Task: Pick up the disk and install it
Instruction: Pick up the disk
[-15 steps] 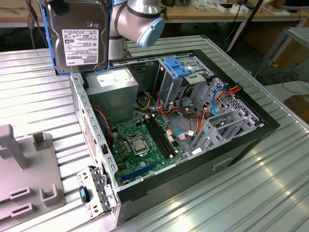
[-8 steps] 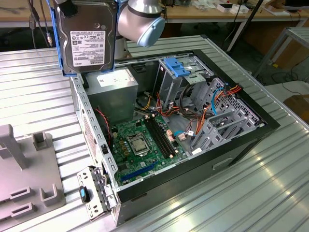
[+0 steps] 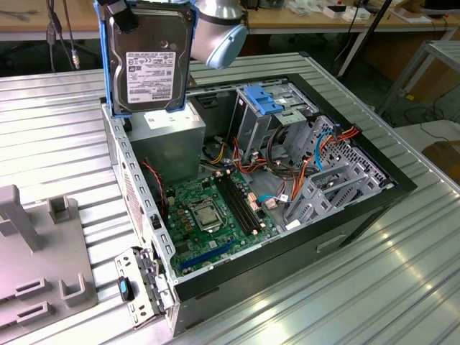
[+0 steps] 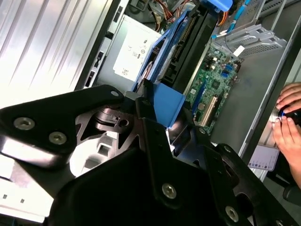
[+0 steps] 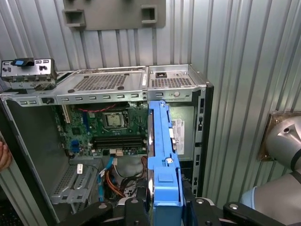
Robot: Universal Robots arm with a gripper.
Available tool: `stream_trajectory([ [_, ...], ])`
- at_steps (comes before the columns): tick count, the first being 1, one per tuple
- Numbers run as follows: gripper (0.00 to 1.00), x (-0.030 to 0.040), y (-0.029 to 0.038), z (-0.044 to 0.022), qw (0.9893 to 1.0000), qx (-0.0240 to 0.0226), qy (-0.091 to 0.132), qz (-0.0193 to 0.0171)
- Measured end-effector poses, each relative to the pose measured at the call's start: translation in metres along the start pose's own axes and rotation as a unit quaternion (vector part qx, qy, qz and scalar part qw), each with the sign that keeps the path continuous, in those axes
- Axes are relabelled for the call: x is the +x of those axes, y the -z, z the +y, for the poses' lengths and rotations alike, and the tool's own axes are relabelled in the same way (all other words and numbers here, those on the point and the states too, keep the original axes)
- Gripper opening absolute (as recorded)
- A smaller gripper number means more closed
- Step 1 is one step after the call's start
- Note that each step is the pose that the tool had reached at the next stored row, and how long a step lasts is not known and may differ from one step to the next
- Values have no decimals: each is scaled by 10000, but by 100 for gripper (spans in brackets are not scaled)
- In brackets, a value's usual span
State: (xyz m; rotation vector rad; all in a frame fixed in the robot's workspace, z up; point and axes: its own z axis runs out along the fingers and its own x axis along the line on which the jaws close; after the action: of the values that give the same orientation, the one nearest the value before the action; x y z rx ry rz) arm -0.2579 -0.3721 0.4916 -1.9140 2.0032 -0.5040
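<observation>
Grip is taken by the claw (image 4: pixel 162 110) on one short end of the disk (image 3: pixel 149 57), the fingers being closed on the bright blue carrier frame, as is seen in both wrist views. In the exterior view the disk is held upright and clear of everything, its labelled face turned toward the camera, above the corner of the open computer case (image 3: pixel 374 180) where the grey power supply box (image 3: pixel 169 140) sits. The drive cage (image 3: pixel 255 133), with its paler blue latch piece (image 3: pixel 262 100) on top, lies toward the exterior view's right of the disk and apart from it; the motherboard (image 3: pixel 208 215) is exposed on the case floor. The case rests on a ribbed metal tabletop (image 3: pixel 57 129). A person's hand (image 4: pixel 288 122) is seen at the case's outer edge in the second wrist view. The disk is judged stiff and rather heavy for its bulk, its metal faces smooth and likely slippery, and its mechanism sensitive to knocks. The plastic side rails are judged springy, so the frame's end, as now taken, is thought the safer place to be held than the bare metal.
</observation>
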Motion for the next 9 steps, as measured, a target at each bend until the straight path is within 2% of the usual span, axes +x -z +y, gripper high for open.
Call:
stream_trajectory([
  [2,37,-3,-36,-53,10000,30,-1,-1],
  [4,37,-3,-56,-77,10000,45,-1,-2],
  [9,37,39,-94,-114,10000,53,-1,-1],
])
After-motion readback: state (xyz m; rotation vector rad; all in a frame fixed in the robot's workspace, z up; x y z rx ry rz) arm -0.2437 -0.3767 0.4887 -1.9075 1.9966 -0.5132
